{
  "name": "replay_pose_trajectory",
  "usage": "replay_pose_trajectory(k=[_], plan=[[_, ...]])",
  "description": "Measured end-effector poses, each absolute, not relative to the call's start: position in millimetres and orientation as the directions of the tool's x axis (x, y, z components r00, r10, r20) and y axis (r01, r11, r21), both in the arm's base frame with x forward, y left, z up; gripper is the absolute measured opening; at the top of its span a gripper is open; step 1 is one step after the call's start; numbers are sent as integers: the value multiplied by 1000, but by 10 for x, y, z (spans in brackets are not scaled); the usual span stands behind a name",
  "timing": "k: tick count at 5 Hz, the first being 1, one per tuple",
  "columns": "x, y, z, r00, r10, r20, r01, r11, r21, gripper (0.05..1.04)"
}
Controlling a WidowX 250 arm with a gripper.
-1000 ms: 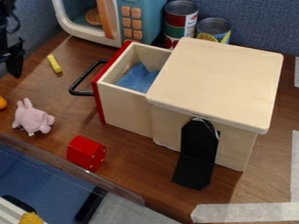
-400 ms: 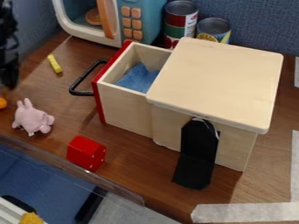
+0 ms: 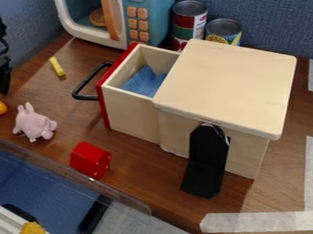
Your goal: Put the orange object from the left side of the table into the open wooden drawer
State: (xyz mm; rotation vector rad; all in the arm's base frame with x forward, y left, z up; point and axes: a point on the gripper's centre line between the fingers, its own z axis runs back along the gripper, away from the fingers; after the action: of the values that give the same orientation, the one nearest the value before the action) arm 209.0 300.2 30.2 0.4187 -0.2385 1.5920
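The black gripper [image 3: 4, 68] is at the far left edge, partly cut off, above the orange object [image 3: 3, 108] and up-left of the pink plush toy [image 3: 35, 122]. A wooden box [image 3: 229, 82] stands right of centre, its red-fronted drawer [image 3: 131, 109] pulled out to the left with a black handle [image 3: 85, 87]. Blue cloth [image 3: 145, 81] lies inside the drawer. A red block [image 3: 90, 160] sits near the table's front edge, and a yellow stick [image 3: 56, 66] lies left of the handle.
A toy microwave [image 3: 147, 20] and two cans [image 3: 188, 23] stand at the back. A black bracket [image 3: 207, 160] is at the box's front. A clear panel [image 3: 73, 176] runs along the table's front-left edge. Tape [image 3: 256, 222] marks the front right.
The gripper first came down and to the front along the left edge, then shifted left, further out of view. The drawer, the plush toy and the other objects have stayed put.
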Motion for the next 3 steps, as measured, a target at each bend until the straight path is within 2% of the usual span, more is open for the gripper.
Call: replay_pose_trajectory(k=[1,2,3], plan=[[2056,3058,240,-18,907,422,-992,-69,106,945],[2046,3090,188,-2,904,428,-992,-55,112,716],[2036,3083,164,19,901,433,-993,-34,114,713]])
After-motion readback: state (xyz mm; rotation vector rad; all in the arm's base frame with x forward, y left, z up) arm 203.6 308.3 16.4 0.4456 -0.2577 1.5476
